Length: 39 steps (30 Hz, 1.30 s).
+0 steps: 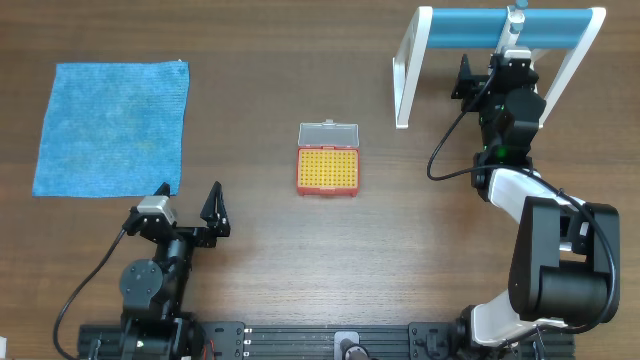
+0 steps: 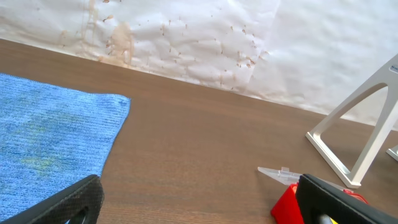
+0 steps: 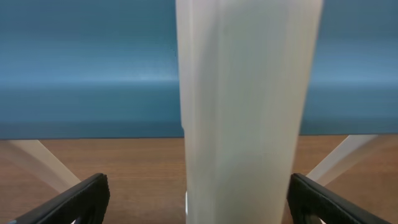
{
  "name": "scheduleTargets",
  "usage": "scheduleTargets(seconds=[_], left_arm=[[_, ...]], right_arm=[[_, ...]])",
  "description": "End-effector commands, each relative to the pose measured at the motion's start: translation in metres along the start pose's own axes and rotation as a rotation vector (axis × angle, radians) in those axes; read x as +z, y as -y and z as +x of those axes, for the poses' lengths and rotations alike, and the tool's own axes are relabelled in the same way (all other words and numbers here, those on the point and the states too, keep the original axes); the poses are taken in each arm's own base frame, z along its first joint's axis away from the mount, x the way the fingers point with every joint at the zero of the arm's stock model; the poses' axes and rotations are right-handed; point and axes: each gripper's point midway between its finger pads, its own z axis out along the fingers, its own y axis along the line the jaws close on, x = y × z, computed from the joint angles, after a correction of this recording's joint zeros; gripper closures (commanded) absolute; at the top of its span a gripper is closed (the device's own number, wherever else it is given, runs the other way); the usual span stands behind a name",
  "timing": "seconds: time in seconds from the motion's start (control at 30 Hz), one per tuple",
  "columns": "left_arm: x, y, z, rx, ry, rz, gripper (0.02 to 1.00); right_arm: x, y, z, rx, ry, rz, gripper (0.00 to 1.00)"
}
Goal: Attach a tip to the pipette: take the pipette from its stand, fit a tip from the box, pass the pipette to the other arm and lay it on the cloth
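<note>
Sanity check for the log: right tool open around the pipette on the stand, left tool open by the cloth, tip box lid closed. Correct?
One error: the tip box has its lid open, folded back behind the box with the yellow tips exposed; the top view shows it. The rest holds: right tool open around the pipette on the stand, left tool open by the cloth.

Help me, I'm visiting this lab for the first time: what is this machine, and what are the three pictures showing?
Two robot arms stand at a table, each ending in a two-finger pincer. One picture looks down from above; the others come from cameras on the wrists. On the table: a blue cloth, an open tip box and a stand with a pipette hanging on it. The right pincer is open around the pipette; the left pincer is open near the cloth. Nothing is gripped.
</note>
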Motion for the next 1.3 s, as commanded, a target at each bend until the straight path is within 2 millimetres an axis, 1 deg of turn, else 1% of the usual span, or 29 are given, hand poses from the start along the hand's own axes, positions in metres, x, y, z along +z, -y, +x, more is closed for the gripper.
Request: scheduleTargets(seconds=[0.03, 0.27, 0.33, 0.37, 0.43, 0.47, 0.5, 0.53, 0.8, 0.9, 0.93, 0.97, 1.13, 1.23, 1.3], left_arm=[[0.0, -0.003, 0.0, -0.005, 0.005, -0.015, 0.02], [0.0, -0.003, 0.0, -0.005, 0.005, -0.015, 0.02], [0.0, -0.003, 0.0, -0.005, 0.005, -0.015, 0.02], [0.0, -0.003, 0.0, -0.005, 0.005, -0.015, 0.02], [0.0, -0.003, 0.0, -0.005, 0.005, -0.015, 0.02], [0.0, -0.003, 0.0, -0.005, 0.005, -0.015, 0.02], [0.0, -0.003, 0.0, -0.005, 0.005, -0.015, 0.023], [0.0, -0.003, 0.0, -0.005, 0.005, -0.015, 0.02], [0.0, -0.003, 0.0, -0.005, 0.005, -0.015, 0.02], [0.0, -0.003, 0.0, -0.005, 0.005, -0.015, 0.02], [0.0, -0.003, 0.0, -0.005, 0.005, -0.015, 0.02], [0.0, -0.003, 0.0, -0.005, 0.005, -0.015, 0.023], [0.0, -0.003, 0.0, -0.005, 0.005, -0.015, 0.023], [0.0, -0.003, 0.0, -0.005, 0.005, -0.015, 0.02], [0.0, -0.003, 0.0, -0.005, 0.005, -0.015, 0.02]], right_arm=[[0.005, 0.0, -0.007, -0.055, 0.019, -0.011, 0.077], [0.005, 0.0, -0.007, -0.054, 0.019, -0.011, 0.091], [0.005, 0.0, -0.007, -0.054, 0.019, -0.011, 0.176], [0.005, 0.0, -0.007, -0.054, 0.019, -0.011, 0.257], [0.005, 0.0, -0.007, -0.054, 0.019, -0.011, 0.755], [0.005, 0.0, -0.007, -0.054, 0.019, -0.011, 0.862], [0.005, 0.0, -0.007, -0.054, 0.019, -0.011, 0.895], [0.005, 0.0, -0.007, -0.054, 0.019, -0.011, 0.917], [0.005, 0.0, -0.007, -0.054, 0.019, -0.011, 0.921], [0.004, 0.0, -0.011, -0.051, 0.034, -0.011, 0.921], [0.003, 0.0, -0.014, -0.052, 0.045, -0.01, 0.919], [0.001, 0.0, -0.023, -0.055, 0.076, -0.008, 0.919], [-0.01, 0.0, -0.05, -0.061, 0.145, -0.004, 0.921], [-0.017, 0.0, -0.058, -0.063, 0.161, -0.003, 0.921], [-0.021, -0.001, -0.056, -0.062, 0.159, -0.003, 0.921]])
